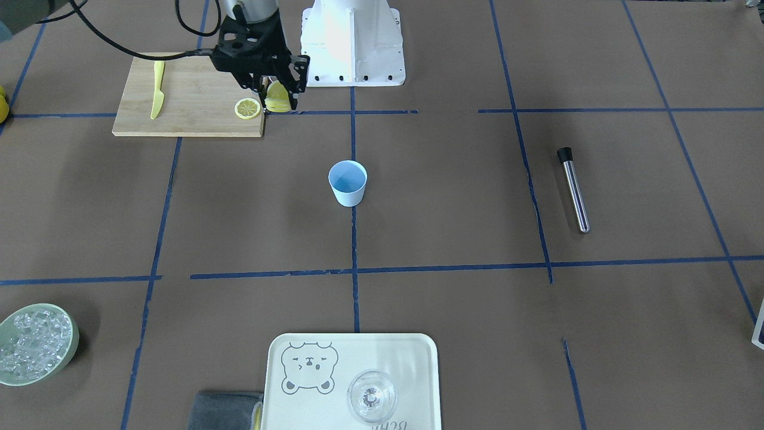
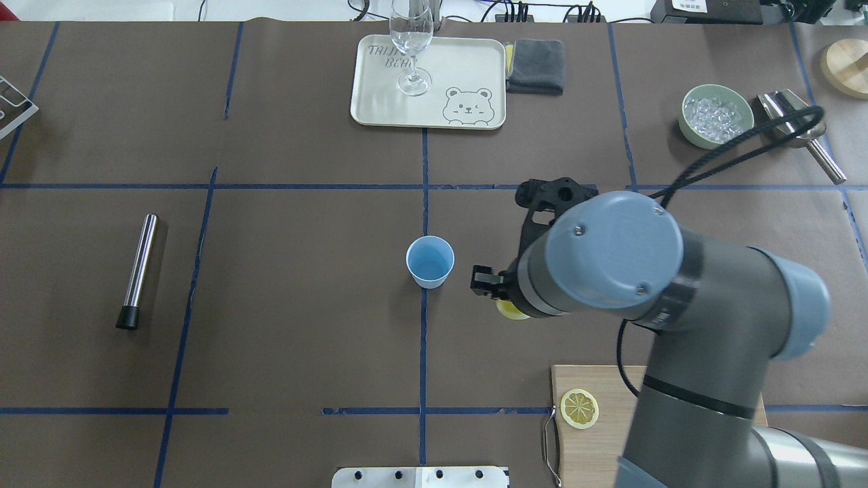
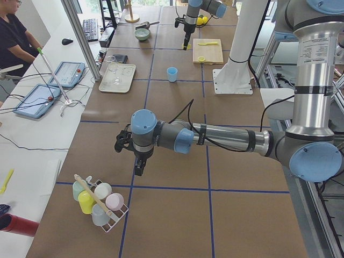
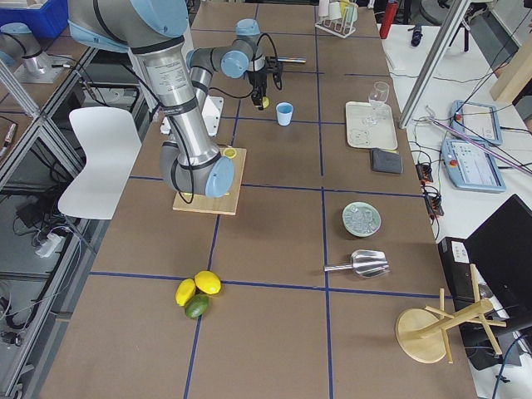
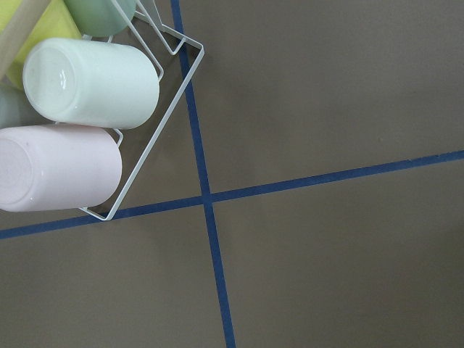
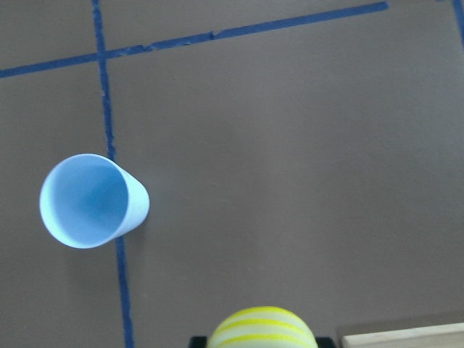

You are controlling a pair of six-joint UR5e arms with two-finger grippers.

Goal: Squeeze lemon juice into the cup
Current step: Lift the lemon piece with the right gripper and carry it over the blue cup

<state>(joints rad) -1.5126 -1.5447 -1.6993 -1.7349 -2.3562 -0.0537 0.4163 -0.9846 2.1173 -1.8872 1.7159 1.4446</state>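
The light-blue cup [image 1: 347, 182] stands upright and empty at the table's middle; it also shows in the overhead view [image 2: 430, 261] and the right wrist view [image 6: 90, 201]. My right gripper [image 1: 278, 95] is shut on the thick yellow lemon piece [image 1: 277, 99] and holds it in the air beside the cutting board's corner, apart from the cup. The lemon peeks out under the arm in the overhead view [image 2: 510, 311] and sits at the bottom of the right wrist view [image 6: 262, 328]. My left gripper [image 3: 137, 164] hangs over bare table; it is open.
A wooden cutting board [image 1: 191, 77] holds a thin lemon slice [image 1: 247, 108] and a yellow knife [image 1: 157, 89]. A tray [image 1: 406, 352] with a clear glass [image 1: 371, 395], a bowl of ice [image 1: 36, 343] and a metal tube [image 1: 574, 188] lie around. A cup rack [image 3: 99, 201] stands near the left arm.
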